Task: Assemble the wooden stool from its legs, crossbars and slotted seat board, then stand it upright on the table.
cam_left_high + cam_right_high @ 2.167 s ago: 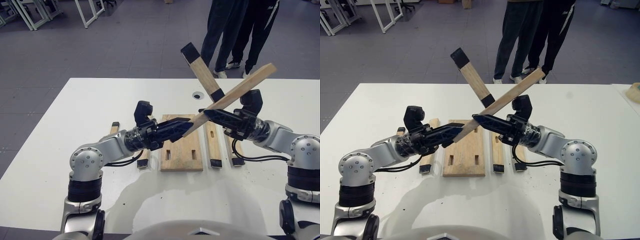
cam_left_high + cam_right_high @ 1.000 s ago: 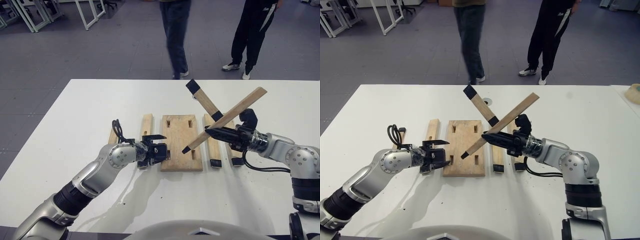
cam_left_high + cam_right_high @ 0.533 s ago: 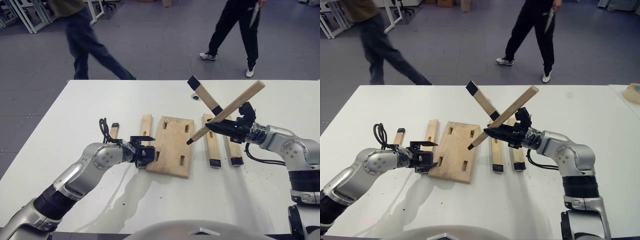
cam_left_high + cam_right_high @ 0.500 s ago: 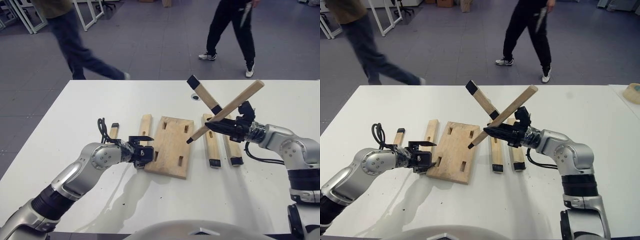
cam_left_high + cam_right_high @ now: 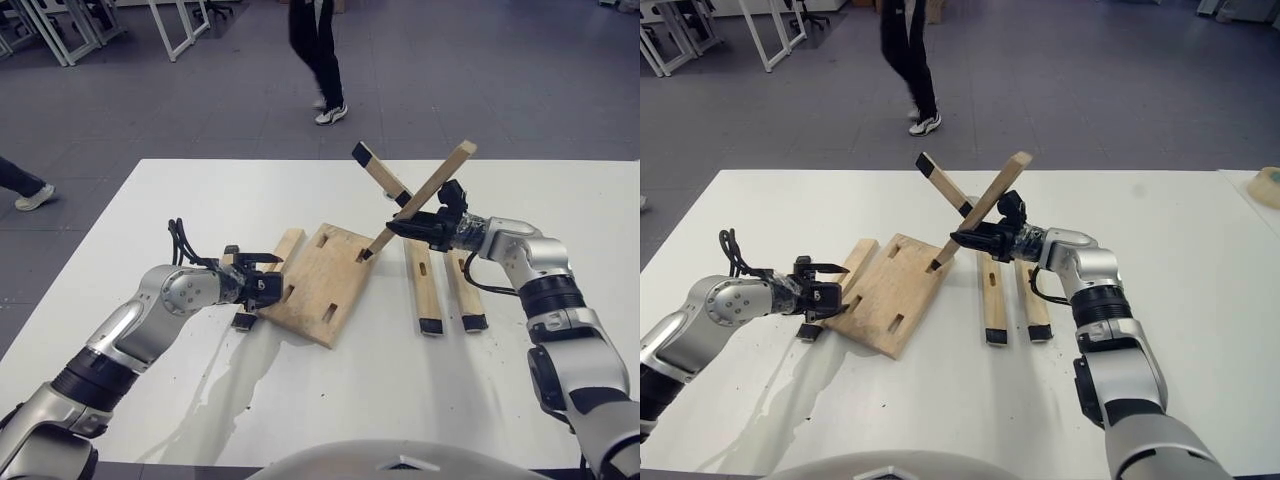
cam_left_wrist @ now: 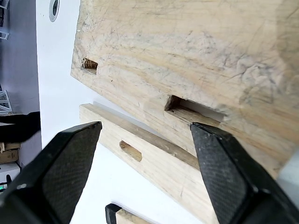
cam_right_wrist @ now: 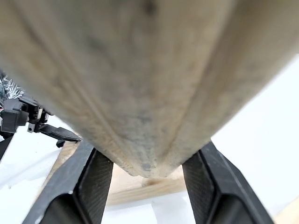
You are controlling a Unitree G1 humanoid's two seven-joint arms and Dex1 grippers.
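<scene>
We judge assembly barely begun: right gripper [image 5: 405,228] clamps crossed legs [image 5: 427,193] at a slot in seat board [image 5: 315,288]; left gripper [image 5: 270,278] gapes wide.

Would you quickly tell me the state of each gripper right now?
Left gripper: open, at the seat board's edge.
Right gripper: shut on the crossed legs.

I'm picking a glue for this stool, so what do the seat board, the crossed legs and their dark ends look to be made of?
The seat board: pale bare wood, seemingly unvarnished; grain lines and scuffs show. The crossed legs: the same light wood, matte. Their dark end: a black cap or coating, possibly rubber or paint; can't tell which.
</scene>
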